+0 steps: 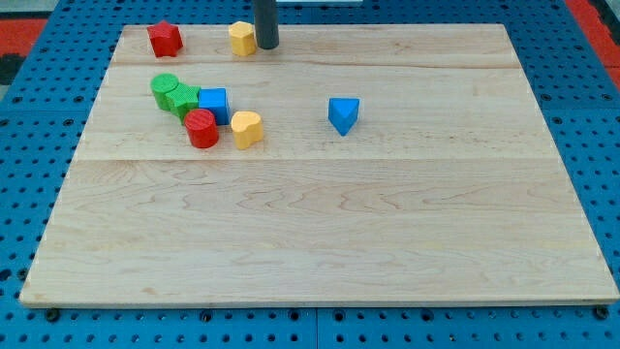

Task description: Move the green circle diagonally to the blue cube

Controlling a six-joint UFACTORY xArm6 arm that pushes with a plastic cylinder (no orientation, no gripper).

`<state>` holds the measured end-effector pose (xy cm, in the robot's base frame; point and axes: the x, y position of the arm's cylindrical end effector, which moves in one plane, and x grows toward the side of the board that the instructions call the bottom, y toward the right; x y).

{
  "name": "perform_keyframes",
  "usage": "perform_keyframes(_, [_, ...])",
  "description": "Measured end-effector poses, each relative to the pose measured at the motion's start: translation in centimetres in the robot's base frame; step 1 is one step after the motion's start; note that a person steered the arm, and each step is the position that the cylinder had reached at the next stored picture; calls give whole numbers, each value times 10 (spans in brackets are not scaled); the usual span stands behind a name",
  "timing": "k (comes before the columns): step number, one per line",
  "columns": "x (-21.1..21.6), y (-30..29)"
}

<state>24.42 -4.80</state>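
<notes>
The green circle (pixel 164 88) lies at the view's upper left, touching a second green block (pixel 182 100) to its lower right. The blue cube (pixel 213 105) sits just right of that second green block. My tip (pixel 266 45) is the lower end of a dark rod at the view's top, right beside a yellow block (pixel 242 38). It stands well above and to the right of the green circle and the blue cube.
A red cylinder (pixel 201 128) and a yellow heart-shaped block (pixel 247 128) lie just below the blue cube. A red star-like block (pixel 165 39) is at the top left. A blue triangular block (pixel 343 114) sits alone near the middle. The wooden board (pixel 320 233) rests on blue pegboard.
</notes>
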Motion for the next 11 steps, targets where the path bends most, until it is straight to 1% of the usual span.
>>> perform_keyframes(1, [64,5])
perform_keyframes(2, [80,-38])
perform_keyframes(3, [51,-58])
perform_keyframes(4, [39,-174])
perform_keyframes(5, [78,-214])
perform_keyframes(6, [95,-138])
perform_keyframes(7, [73,-42])
perform_keyframes(8, [30,-9])
perform_keyframes(9, [67,-20])
perform_keyframes(10, [56,-85])
perform_keyframes(11, [13,-137])
